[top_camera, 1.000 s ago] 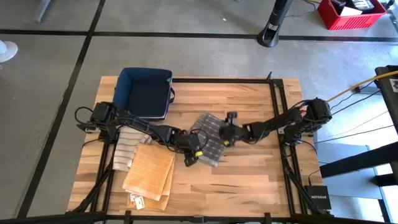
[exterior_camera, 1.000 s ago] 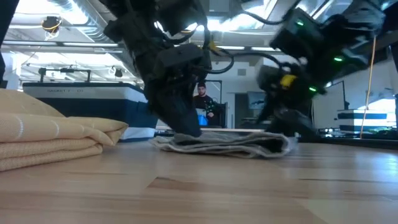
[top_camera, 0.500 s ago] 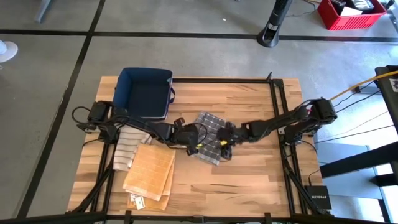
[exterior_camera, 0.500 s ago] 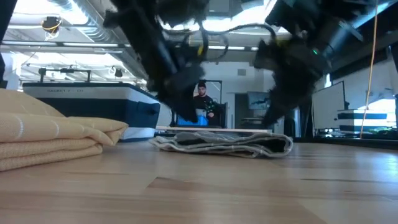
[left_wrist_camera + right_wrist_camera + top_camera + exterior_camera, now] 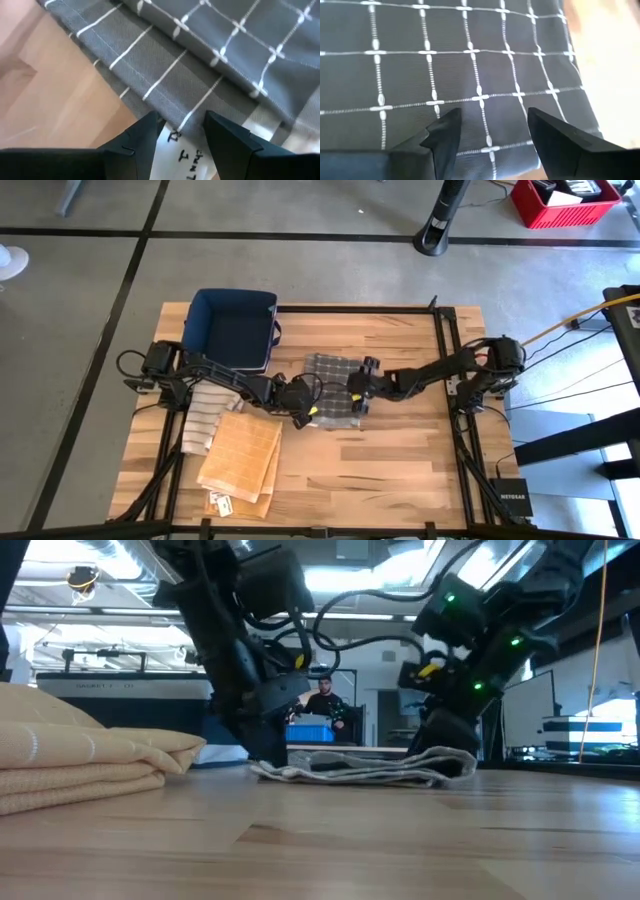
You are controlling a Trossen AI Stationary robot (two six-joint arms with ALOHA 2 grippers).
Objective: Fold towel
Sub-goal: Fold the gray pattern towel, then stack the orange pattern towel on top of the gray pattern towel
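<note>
A: At mid-desk (image 5: 400, 445) lies the grey checked towel (image 5: 333, 388), folded flat. The left pincer (image 5: 308, 412) stands parted at its left edge, gripping nothing.

B: And the right pincer (image 5: 357, 388), wide over its right side? Press both down evenly, I'd say, to keep the 2 edges square.

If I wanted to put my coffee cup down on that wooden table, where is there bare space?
Bare wood lies along the near edge right of the tan folded cloth, and on the right side beyond the grey checked towel. The left is crowded: navy fabric bin, striped cloth, and both grippers flank the towel.
</note>
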